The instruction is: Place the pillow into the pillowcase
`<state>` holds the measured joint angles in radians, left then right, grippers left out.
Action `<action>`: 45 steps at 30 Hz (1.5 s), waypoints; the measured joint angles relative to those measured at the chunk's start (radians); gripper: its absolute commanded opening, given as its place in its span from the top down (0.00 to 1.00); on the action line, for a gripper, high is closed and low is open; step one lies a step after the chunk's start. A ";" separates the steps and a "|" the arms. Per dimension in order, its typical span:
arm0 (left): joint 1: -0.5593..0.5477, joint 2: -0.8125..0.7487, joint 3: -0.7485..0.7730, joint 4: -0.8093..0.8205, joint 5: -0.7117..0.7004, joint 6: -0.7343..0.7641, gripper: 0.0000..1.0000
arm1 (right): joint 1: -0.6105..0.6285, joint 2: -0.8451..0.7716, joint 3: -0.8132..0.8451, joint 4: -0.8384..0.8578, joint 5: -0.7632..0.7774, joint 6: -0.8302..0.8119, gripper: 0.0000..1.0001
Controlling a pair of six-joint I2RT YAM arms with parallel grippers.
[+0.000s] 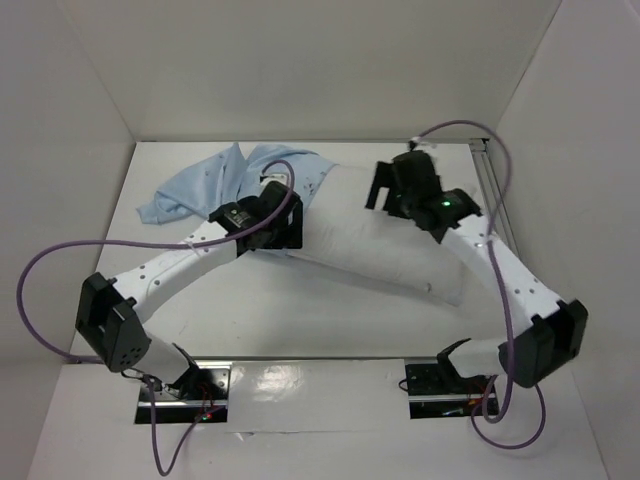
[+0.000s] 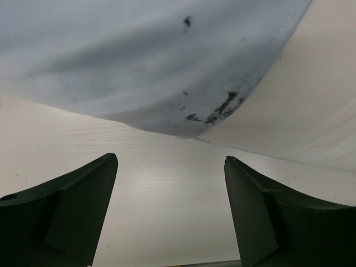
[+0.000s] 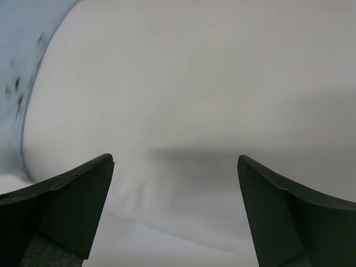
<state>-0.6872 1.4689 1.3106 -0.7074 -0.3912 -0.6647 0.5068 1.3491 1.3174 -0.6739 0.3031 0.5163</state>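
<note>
My left gripper (image 2: 171,158) is wide open and has nothing in it. Just past its tips, a bit above them, is the thin, wrinkly light blue cloth pillowcase (image 2: 139,61). My right gripper (image 3: 176,157) is wide open too and holds nothing. Right in front of it sits the big, puffy white stuffed pillow (image 3: 200,94), with a strip of the blue cloth off to its left.

Here is what I think could go wrong. If my left gripper bites both layers of cloth, the pillowcase gets pinched shut and the pillow cannot go in. If my right gripper just shoves, the soft pillow may fold up. It may also push the whole pillowcase along the flat white table (image 1: 300,320).

I can see the edge of the open end of the pillowcase. I cannot tell how much pillow is inside. The little dark marks on the cloth could be print or dirt.
</note>
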 measured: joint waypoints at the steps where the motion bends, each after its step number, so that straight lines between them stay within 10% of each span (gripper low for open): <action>1: -0.010 0.013 0.000 0.005 -0.005 -0.002 0.09 | -0.048 -0.035 -0.005 -0.006 0.002 0.003 0.01; 11: -0.027 0.135 0.015 0.029 -0.098 -0.045 0.23 | -0.742 -0.201 -0.208 -0.024 -0.245 -0.048 0.01; 25: 0.014 0.166 0.065 0.019 -0.153 -0.047 0.45 | -0.760 -0.188 -0.449 0.065 -0.549 -0.019 0.04; 35: 0.039 0.166 0.076 0.019 -0.156 -0.044 0.95 | -0.756 -0.186 -0.459 0.093 -0.582 -0.018 0.16; 37: 0.040 0.166 0.076 0.019 -0.154 -0.047 1.00 | -0.752 -0.185 -0.460 0.101 -0.596 -0.024 0.29; 41: 0.042 0.166 0.078 0.018 -0.133 -0.038 1.00 | -0.716 -0.181 -0.476 0.151 -0.653 -0.038 0.96; 45: 0.040 0.166 0.111 0.031 -0.015 0.012 1.00 | -0.610 -0.180 -0.513 0.230 -0.682 0.046 1.00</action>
<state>-0.6472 1.6348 1.4220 -0.6769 -0.4065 -0.6525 -0.1028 1.1694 0.8047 -0.4442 -0.3790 0.5625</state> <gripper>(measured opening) 0.035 0.048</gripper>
